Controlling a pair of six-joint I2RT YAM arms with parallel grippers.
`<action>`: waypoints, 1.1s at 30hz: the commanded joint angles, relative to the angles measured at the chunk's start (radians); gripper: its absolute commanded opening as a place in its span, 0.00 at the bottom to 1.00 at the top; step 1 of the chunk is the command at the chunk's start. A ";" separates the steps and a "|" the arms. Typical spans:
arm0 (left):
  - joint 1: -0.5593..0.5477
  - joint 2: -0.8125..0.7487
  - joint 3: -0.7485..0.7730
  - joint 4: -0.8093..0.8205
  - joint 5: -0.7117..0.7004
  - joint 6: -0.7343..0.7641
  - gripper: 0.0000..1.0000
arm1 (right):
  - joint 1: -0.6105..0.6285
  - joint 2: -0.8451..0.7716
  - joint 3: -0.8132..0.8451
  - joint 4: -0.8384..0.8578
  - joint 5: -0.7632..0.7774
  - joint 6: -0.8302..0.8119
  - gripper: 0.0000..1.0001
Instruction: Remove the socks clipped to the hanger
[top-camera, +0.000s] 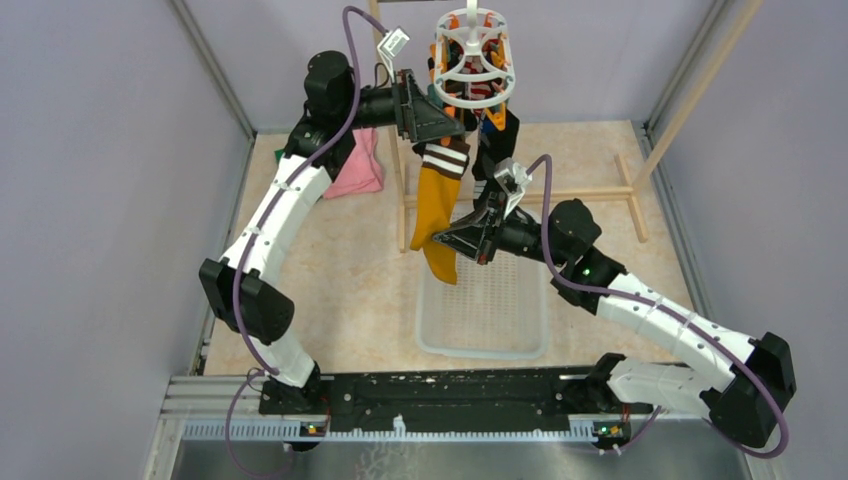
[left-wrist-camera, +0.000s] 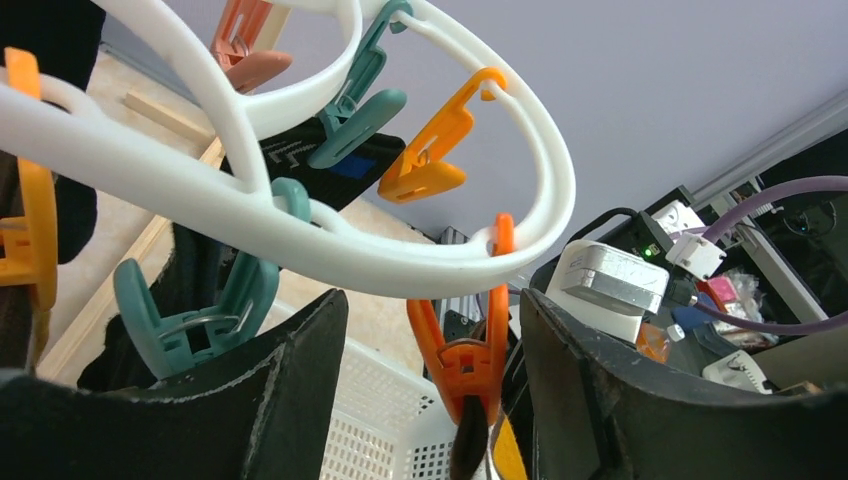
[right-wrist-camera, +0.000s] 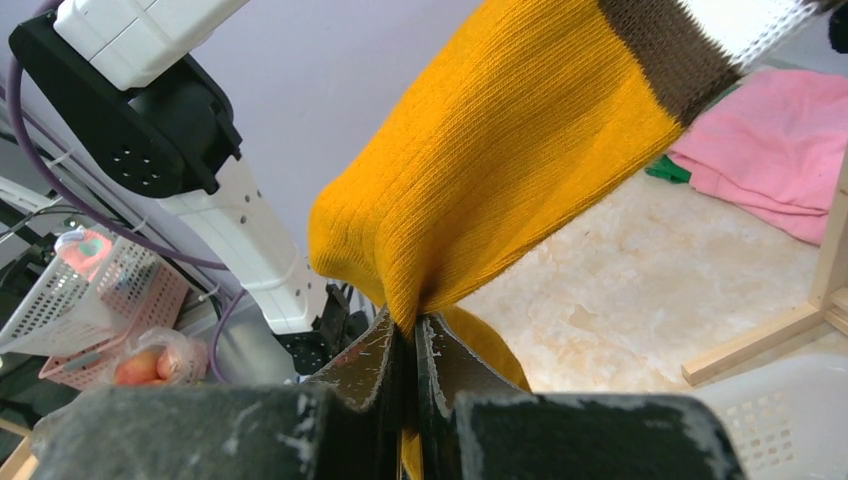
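My right hand (right-wrist-camera: 412, 335) pinches the mustard sock (top-camera: 436, 205), which hangs from the hanger (top-camera: 476, 60) over the white basket (top-camera: 485, 351). My left hand (left-wrist-camera: 430, 305) is spread, fingers either side of an orange peg (left-wrist-camera: 466, 360). Cable tag (top-camera: 393, 42) — print too small to read.

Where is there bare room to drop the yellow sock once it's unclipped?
Bare tabletop lies between the left arm and the white basket, on the near side of the pink cloth. The basket's mesh floor also shows bare. Crowded: under the hanger, where the yellow sock, the left gripper, the right gripper and the wooden rack meet.
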 joint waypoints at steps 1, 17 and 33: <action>-0.002 -0.032 0.043 0.056 -0.009 -0.012 0.70 | 0.009 0.000 0.048 0.035 -0.016 0.004 0.00; -0.001 -0.054 0.050 0.029 -0.095 0.037 0.08 | 0.009 -0.026 0.036 -0.010 -0.003 -0.009 0.00; -0.003 -0.050 0.059 -0.041 -0.110 0.076 0.00 | 0.006 -0.203 -0.139 -0.445 0.376 -0.228 0.36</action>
